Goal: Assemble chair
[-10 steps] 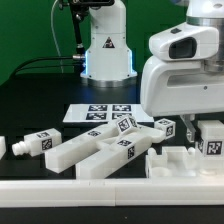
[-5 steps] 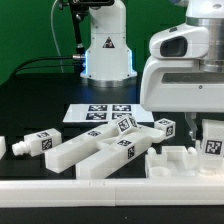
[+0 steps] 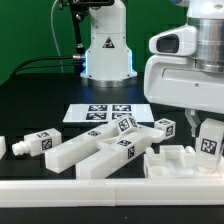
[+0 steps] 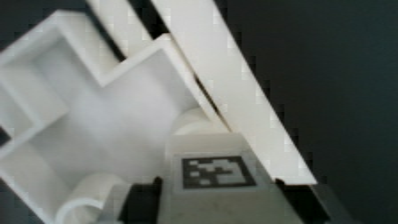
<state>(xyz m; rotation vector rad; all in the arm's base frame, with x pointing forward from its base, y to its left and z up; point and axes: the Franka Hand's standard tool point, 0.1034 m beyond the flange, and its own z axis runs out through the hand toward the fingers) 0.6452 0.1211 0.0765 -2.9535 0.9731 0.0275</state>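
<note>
My gripper (image 3: 201, 131) is at the exterior view's right, shut on a white chair part with a marker tag (image 3: 209, 142), and holds it standing in the corner of the white chair seat piece (image 3: 178, 161). In the wrist view the tagged part (image 4: 217, 170) sits between my two dark fingers (image 4: 157, 200), with the seat piece (image 4: 89, 110) and its raised walls below it. Two long white leg pieces (image 3: 98, 152) lie side by side in the middle.
Small tagged white blocks lie at the exterior view's left (image 3: 38, 142) and middle (image 3: 127, 125), with another (image 3: 165, 127) near my gripper. The marker board (image 3: 98, 112) lies behind them. A white rail (image 3: 90, 190) runs along the front. The arm's base (image 3: 106, 50) stands at the back.
My gripper has turned with the tagged part, which has tilted. The other parts have not moved.
</note>
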